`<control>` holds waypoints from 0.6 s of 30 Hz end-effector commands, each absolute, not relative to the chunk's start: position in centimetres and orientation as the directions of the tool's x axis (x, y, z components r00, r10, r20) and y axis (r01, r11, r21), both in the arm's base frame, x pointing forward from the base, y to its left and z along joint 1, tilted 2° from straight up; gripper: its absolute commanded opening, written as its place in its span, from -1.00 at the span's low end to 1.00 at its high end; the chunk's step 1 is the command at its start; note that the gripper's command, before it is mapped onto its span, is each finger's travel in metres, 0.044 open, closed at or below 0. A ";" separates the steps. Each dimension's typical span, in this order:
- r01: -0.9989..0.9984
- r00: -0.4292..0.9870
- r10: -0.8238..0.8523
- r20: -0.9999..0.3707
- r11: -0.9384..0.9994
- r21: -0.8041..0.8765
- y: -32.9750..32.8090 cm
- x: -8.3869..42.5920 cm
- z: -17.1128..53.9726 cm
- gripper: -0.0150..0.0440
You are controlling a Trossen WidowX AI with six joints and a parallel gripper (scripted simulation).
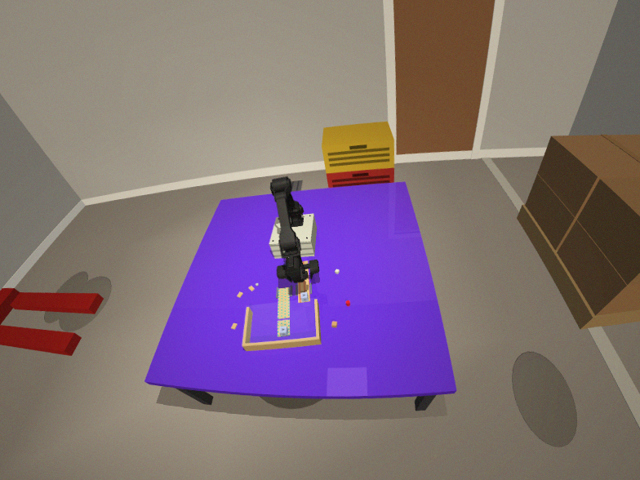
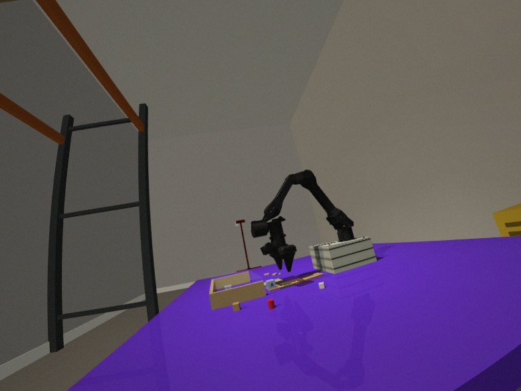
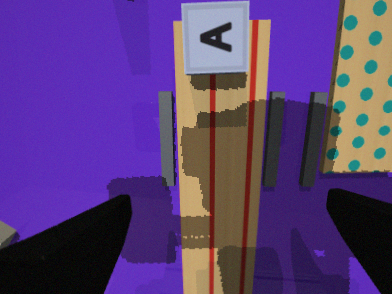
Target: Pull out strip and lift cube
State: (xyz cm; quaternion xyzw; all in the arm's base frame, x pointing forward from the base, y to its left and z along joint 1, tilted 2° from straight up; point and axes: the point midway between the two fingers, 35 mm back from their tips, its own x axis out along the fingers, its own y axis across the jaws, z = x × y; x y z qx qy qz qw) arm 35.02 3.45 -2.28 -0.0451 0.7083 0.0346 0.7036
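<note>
The claw is released, fingers spread wide and holding nothing, and hangs above the red-lined strip with one dark fingertip at each lower corner of the wrist view. The labelled cube, a pale block with a black "A" on its top face, sits on the far end of this strip, ahead of the claw and apart from it. The cube appears small, rigid and light; its flat, smooth faces suggest a slippery grip, so the recommended hold is on two opposite side faces, centred, with the fingers lowered well down the sides. The strip appears thin, flat and stiff, and shows no break along its visible length. Short grey posts stand just beside both long edges of the strip. The dotted strip lies to one side, beyond the posts, and is to be left alone. In the top view, the wooden tray lies further out on the purple counter, with small loose blocks scattered around it.
</note>
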 end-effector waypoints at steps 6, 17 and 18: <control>-0.113 -0.001 -0.010 -1.000 0.994 -0.010 4.0 38.2 -1.8 1.00; -0.113 0.003 -0.009 -1.000 0.994 -0.010 4.5 41.6 -1.2 1.00; -0.113 0.003 -0.009 -1.000 0.994 -0.010 4.6 42.0 -1.2 1.00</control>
